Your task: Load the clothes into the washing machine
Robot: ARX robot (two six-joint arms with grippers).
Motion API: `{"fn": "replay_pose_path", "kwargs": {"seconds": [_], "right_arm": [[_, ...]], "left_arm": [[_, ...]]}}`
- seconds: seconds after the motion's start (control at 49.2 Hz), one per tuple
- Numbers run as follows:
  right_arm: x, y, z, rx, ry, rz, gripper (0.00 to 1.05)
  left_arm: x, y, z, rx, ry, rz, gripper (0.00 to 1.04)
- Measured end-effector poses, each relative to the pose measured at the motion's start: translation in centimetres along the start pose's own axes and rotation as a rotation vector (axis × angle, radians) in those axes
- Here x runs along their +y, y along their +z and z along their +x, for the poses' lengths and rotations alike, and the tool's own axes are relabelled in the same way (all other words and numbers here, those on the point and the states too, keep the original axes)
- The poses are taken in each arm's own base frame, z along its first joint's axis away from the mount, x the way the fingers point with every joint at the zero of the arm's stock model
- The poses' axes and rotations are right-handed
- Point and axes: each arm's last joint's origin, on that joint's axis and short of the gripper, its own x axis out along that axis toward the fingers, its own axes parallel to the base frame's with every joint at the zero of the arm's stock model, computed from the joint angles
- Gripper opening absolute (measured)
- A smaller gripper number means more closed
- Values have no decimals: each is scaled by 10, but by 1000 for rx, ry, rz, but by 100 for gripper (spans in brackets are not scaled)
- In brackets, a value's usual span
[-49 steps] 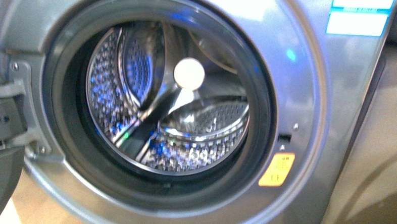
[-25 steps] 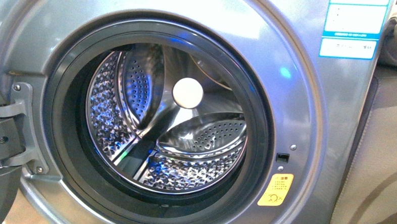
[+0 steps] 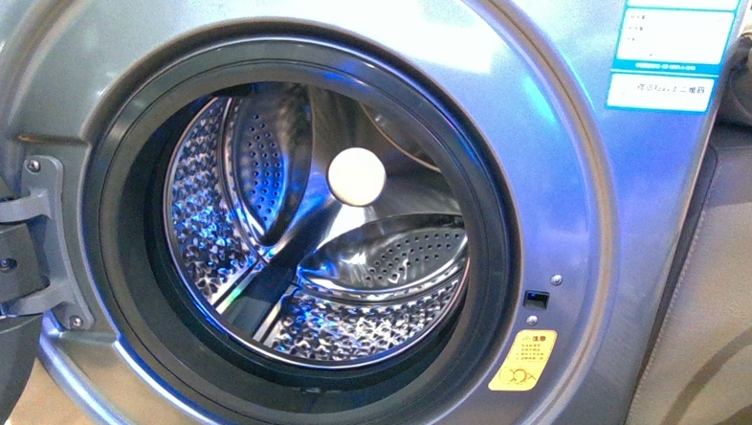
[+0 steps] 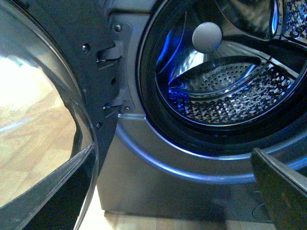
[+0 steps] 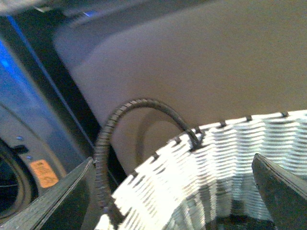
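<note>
Evidently the left claw (image 4: pixel 171 148) and right claw (image 5: pixel 171 158) both gape empty; reaching into the basket (image 5: pixel 230 143), the right could snag the handle (image 5: pixel 139 106) instead of clothes.

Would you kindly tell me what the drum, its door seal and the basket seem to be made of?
The drum looks like polished stainless steel: mirror glints, punched holes. The seal looks like matte dark rubber, possibly plastic. The basket appears woven from pale flat strips, plastic or rattan, unclear; its handle is dark and wrapped.
</note>
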Motion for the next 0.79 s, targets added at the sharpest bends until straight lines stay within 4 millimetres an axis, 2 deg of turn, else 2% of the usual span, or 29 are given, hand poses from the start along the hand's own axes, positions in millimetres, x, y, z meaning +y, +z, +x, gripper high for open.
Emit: {"fn": "replay_pose_path", "kwargs": {"seconds": [0.122,0.264,0.386,0.59,0.793], "right_arm": [[-21,-16,18,107,-55,48,97],[-43,-45,41,226,-123,58,97],[-56,-70,57,310,-166,50,97],[-77,-128,90,464,-244,44,97],[-88,-160,106,544,-277,56,97]], "left_arm": [[0,0,0,0,0,0,98],[0,0,0,0,0,0,98],[0,0,0,0,0,0,98],[0,0,0,0,0,0,98],[0,0,0,0,0,0,98]]}}
